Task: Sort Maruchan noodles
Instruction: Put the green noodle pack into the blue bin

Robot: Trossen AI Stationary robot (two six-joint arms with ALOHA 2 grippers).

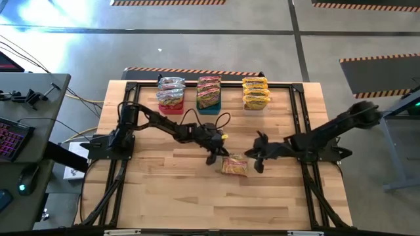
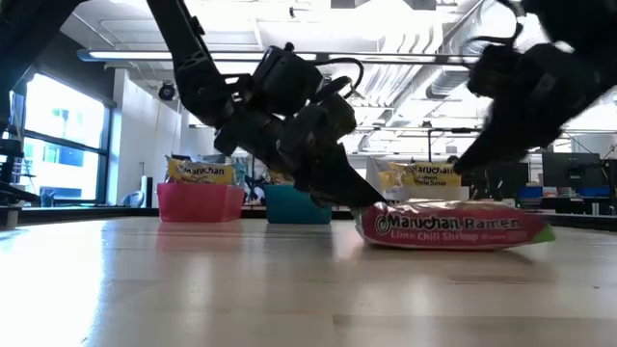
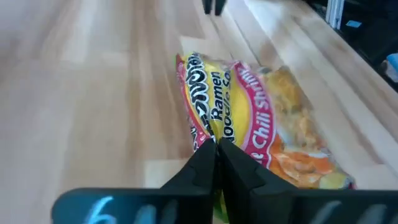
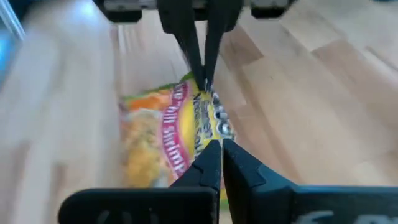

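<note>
One Maruchan noodle packet (image 1: 234, 166), yellow and red with a lime chili shrimp print, lies flat on the wooden table near its middle. My left gripper (image 1: 215, 156) reaches it from the left and is shut on its left end. My right gripper (image 1: 257, 160) hovers shut just off the packet's right end, raised above the table (image 2: 501, 106), and touches nothing. More noodle packets sit stacked in three bins at the far edge: silvery ones in the pink bin (image 1: 170, 108), red ones in the blue bin (image 1: 209, 108), yellow ones in the clear bin (image 1: 256, 105). My left gripper pinches the packet's left end edge (image 3: 200, 134) between its two shut fingers (image 3: 208, 163). The fingers slant down from the table's left side (image 2: 337, 183). The packet (image 2: 453, 226) lies flat on the table, its printed face up.
The three bins stand in a row along the far edge. A black frame rail (image 1: 295, 84) runs round the tabletop. Bare wood lies on the near half of the table (image 1: 197, 203). A desk with a keyboard (image 1: 13, 137) stands off the left side.
</note>
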